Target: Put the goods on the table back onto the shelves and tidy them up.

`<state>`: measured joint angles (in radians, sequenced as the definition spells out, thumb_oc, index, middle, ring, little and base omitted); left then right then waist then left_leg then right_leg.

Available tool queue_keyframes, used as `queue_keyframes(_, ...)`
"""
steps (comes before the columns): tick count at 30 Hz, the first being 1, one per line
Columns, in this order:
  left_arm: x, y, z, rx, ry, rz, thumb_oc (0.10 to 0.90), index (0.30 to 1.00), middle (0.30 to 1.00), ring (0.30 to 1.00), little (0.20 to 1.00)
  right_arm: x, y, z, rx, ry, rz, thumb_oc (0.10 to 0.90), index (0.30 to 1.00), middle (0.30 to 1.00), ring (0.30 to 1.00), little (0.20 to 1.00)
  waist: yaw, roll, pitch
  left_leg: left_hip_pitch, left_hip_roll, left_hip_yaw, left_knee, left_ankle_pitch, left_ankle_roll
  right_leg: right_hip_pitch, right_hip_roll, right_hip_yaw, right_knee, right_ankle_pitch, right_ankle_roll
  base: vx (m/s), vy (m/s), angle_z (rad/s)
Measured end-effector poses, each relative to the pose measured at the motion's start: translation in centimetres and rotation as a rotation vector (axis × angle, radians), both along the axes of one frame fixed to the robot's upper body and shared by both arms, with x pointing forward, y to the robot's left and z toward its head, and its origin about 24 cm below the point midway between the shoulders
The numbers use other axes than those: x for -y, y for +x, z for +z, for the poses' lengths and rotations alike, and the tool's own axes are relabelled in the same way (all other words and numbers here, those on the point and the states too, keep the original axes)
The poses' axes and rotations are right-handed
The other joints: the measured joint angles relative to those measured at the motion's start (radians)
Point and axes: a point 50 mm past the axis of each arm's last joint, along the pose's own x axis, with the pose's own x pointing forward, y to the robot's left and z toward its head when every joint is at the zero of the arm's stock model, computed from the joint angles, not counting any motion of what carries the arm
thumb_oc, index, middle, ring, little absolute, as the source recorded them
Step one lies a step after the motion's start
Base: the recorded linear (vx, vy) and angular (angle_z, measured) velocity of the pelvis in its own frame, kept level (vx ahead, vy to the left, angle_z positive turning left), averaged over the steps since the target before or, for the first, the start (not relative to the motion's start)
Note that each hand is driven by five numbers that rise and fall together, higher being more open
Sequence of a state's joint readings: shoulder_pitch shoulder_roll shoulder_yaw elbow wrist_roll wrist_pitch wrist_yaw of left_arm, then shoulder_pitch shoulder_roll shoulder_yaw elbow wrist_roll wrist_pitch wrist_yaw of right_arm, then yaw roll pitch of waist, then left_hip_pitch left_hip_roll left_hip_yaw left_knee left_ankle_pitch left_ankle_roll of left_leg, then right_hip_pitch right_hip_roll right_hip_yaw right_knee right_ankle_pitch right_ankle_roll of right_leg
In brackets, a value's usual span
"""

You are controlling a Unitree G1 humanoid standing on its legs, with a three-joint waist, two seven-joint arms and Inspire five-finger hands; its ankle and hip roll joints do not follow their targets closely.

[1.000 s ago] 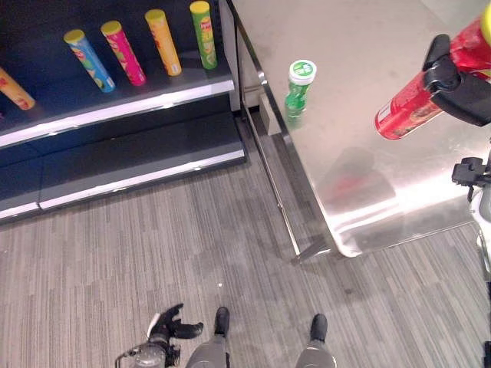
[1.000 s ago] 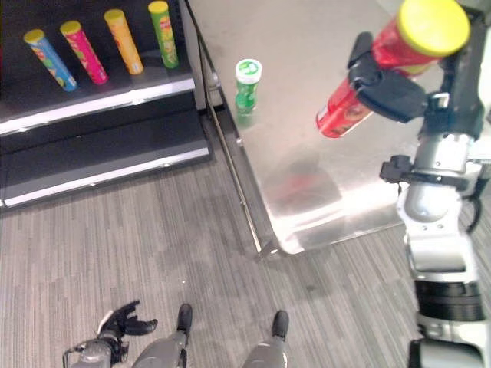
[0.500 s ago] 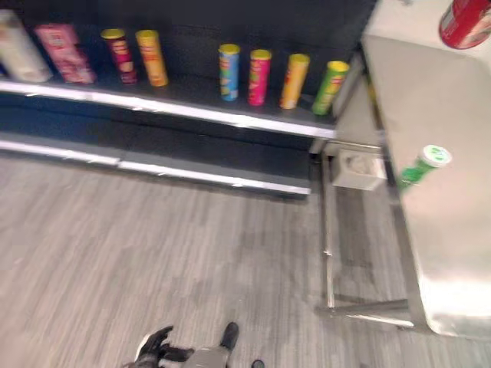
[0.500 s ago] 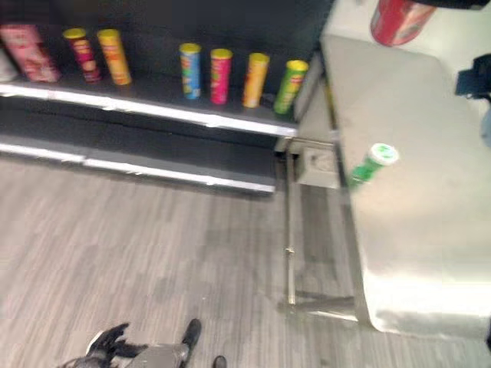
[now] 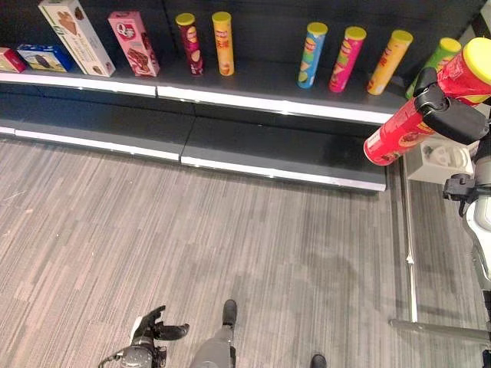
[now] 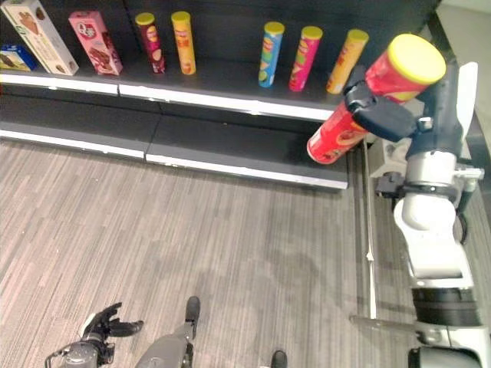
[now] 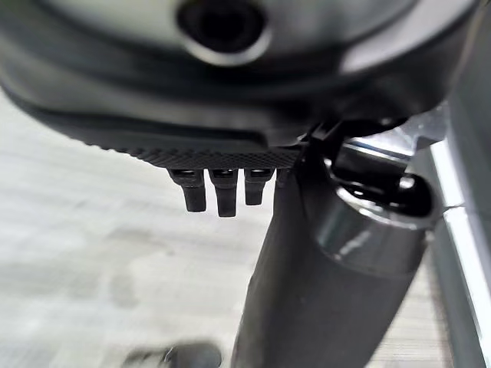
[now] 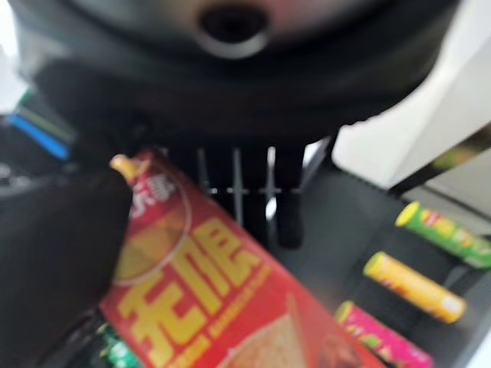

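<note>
Above shelf's right end, right hand [image 6: 391,115] grips red cylindrical chip can with yellow lid [image 6: 372,100], not yet shelved. Dark shelf [image 5: 253,77] already holds row of cans. Left hand [image 5: 153,331] hangs low, fingers relaxed, empty.

Grey striped carpet floor [image 5: 230,238] before dark shelves [image 5: 284,149]

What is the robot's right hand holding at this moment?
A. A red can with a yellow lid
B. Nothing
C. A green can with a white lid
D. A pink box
A: the right hand is curled round the red can, its yellow lid up, held in the air in front of the shelf.
</note>
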<state>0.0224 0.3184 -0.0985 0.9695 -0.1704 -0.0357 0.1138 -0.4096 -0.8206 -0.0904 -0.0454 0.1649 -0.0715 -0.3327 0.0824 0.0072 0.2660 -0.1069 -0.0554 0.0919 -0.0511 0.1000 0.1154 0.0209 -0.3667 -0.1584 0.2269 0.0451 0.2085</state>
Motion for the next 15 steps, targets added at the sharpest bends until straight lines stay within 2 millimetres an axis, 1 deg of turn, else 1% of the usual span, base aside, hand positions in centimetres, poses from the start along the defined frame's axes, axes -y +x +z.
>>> queue_keyframes(1,0.6,-1.0,-0.5,-0.011,-0.016,0.018,0.800,0.900,0.900,0.900,0.900,-0.4,-0.3,-1.0,-0.018,0.013,0.017,0.400,0.300,0.300,0.300,0.300,-0.026,0.029,-0.006,0.060,0.001,-0.014,-0.035,0.029,-0.032,-0.023,-0.008,0.024,0.101,-0.018,0.008,0.15,0.143,0.03)
queue_keyframes(2,0.8,-2.1,-0.9,-0.042,-0.024,0.026,0.800,0.900,0.900,0.900,0.900,-0.3,-0.6,-2.2,-0.066,-0.007,0.020,0.400,0.300,0.300,0.300,0.300,-0.051,0.045,-0.039,0.074,-0.008,-0.032,-0.043,0.005,-0.031,-0.042,0.036,0.113,0.093,-0.087,0.030,0.17,0.115,0.25)
queue_keyframes(3,0.7,-2.4,-0.9,-0.044,-0.020,0.023,0.800,0.900,0.900,0.900,0.900,-0.3,-0.6,-2.0,-0.070,-0.029,0.018,0.400,0.300,0.300,0.300,0.300,-0.049,0.051,-0.046,0.073,-0.008,-0.022,-0.046,-0.003,-0.020,-0.081,0.077,0.121,0.049,-0.118,0.017,0.17,0.105,0.01)
queue_keyframes(4,0.1,-2.2,-0.6,-0.039,-0.001,0.019,0.800,0.900,0.900,0.900,0.900,0.0,-0.7,-1.2,-0.053,-0.051,0.009,0.400,0.300,0.300,0.300,0.300,-0.052,0.033,-0.034,0.059,-0.009,-0.026,-0.041,-0.005,-0.016,-0.157,0.163,0.141,0.005,-0.139,-0.010,0.28,0.134,-0.11)
queue_keyframes(5,-0.3,-2.1,-0.6,-0.045,0.009,0.028,0.800,0.900,0.900,0.900,0.900,0.1,-0.8,-1.1,-0.048,-0.048,0.002,0.400,0.300,0.300,0.300,0.300,-0.064,0.016,-0.030,0.049,-0.011,-0.039,-0.041,-0.005,-0.017,-0.207,0.234,0.138,-0.025,-0.140,-0.029,0.32,0.132,0.18)
queue_keyframes(6,-0.3,-2.4,-0.8,-0.067,0.007,0.032,0.800,0.900,0.900,0.900,0.900,0.2,-0.8,-1.2,-0.053,-0.042,0.002,0.400,0.300,0.300,0.300,0.300,-0.079,0.010,-0.031,0.050,-0.014,-0.051,-0.040,-0.006,-0.017,-0.240,0.287,0.140,-0.044,-0.126,-0.061,0.38,0.118,0.42)
queue_keyframes(7,0.5,-2.9,-1.3,-0.097,-0.017,0.041,0.800,0.900,0.900,0.900,0.900,0.0,-0.8,-1.6,-0.052,-0.022,0.016,0.400,0.300,0.300,0.300,0.300,-0.091,0.012,-0.031,0.062,-0.011,-0.074,-0.040,-0.027,-0.016,-0.309,0.398,0.219,-0.047,-0.100,-0.092,0.39,0.065,0.69)
queue_keyframes(8,1.5,-3.3,-1.8,-0.117,-0.051,0.039,0.800,0.900,0.900,0.900,0.900,0.0,-0.8,-1.9,-0.061,-0.009,0.018,0.400,0.300,0.300,0.300,0.300,-0.112,0.004,-0.027,0.091,-0.027,-0.091,-0.041,-0.045,-0.018,-0.339,0.450,0.217,-0.133,-0.039,-0.109,0.40,0.038,0.64)
queue_keyframes(9,3.6,-3.6,-2.4,-0.128,-0.112,0.023,0.800,0.900,0.900,0.900,0.900,-0.1,-0.8,-1.9,-0.052,-0.006,0.029,0.400,0.300,0.300,0.300,0.300,-0.098,-0.021,-0.025,0.158,-0.087,-0.099,-0.040,-0.100,0.013,-0.386,0.426,0.097,-0.207,0.031,-0.108,0.55,-0.020,1.14)
queue_keyframes(10,3.9,-3.2,-2.2,-0.123,-0.113,-0.010,0.800,0.900,0.900,0.900,0.900,0.1,-0.6,-2.3,-0.071,0.007,0.040,0.400,0.300,0.300,0.300,0.300,-0.120,-0.011,-0.026,0.219,-0.107,-0.156,-0.041,-0.153,0.021,-0.415,0.388,0.044,-0.242,0.050,-0.083,0.67,-0.166,1.17)
queue_keyframes(11,5.4,-3.7,-2.4,-0.121,-0.145,-0.017,0.800,0.900,0.900,0.900,0.900,0.8,-0.4,-3.1,-0.116,0.023,0.023,0.400,0.300,0.300,0.300,0.300,-0.120,0.021,-0.043,0.281,-0.081,-0.210,-0.045,-0.210,0.015,-0.398,0.383,0.037,-0.131,0.060,-0.112,0.71,-0.245,1.51)
queue_keyframes(12,6.3,-3.9,-2.4,-0.113,-0.169,-0.046,0.800,0.900,0.900,0.900,0.900,1.5,-0.3,-4.0,-0.160,0.028,0.005,0.400,0.300,0.300,0.300,0.300,-0.130,0.071,-0.069,0.342,-0.019,-0.257,-0.027,-0.256,-0.038,-0.371,0.416,0.010,-0.052,0.075,-0.187,0.49,-0.216,1.61)
queue_keyframes(13,6.6,-2.0,-1.7,-0.038,-0.190,-0.059,0.800,0.900,0.900,0.900,0.900,1.9,-0.2,-4.7,-0.218,0.030,-0.009,0.400,0.300,0.300,0.300,0.300,-0.100,0.035,-0.073,0.260,-0.030,-0.227,0.221,-0.256,-0.164,-0.260,0.404,-0.032,-0.104,0.014,-0.304,0.28,-0.143,1.33)
queue_keyframes(14,6.8,-0.6,-0.9,0.031,-0.200,-0.068,0.800,0.900,0.900,0.900,0.900,1.0,-0.5,-3.5,-0.181,-0.009,0.036,0.400,0.300,0.300,0.300,0.300,-0.070,0.013,-0.062,0.139,-0.036,-0.179,0.430,-0.270,-0.212,-0.188,0.416,-0.024,-0.178,0.021,-0.324,0.23,-0.049,1.06)
queue_keyframes(15,6.5,0.0,-0.5,0.064,-0.200,-0.049,0.800,0.900,0.900,0.900,0.900,0.4,-0.7,-3.3,-0.159,-0.012,0.066,0.400,0.300,0.300,0.300,0.300,-0.063,-0.014,-0.047,0.018,-0.048,-0.159,0.615,-0.266,-0.222,-0.152,0.407,0.013,-0.213,0.020,-0.323,0.28,-0.011,0.42)
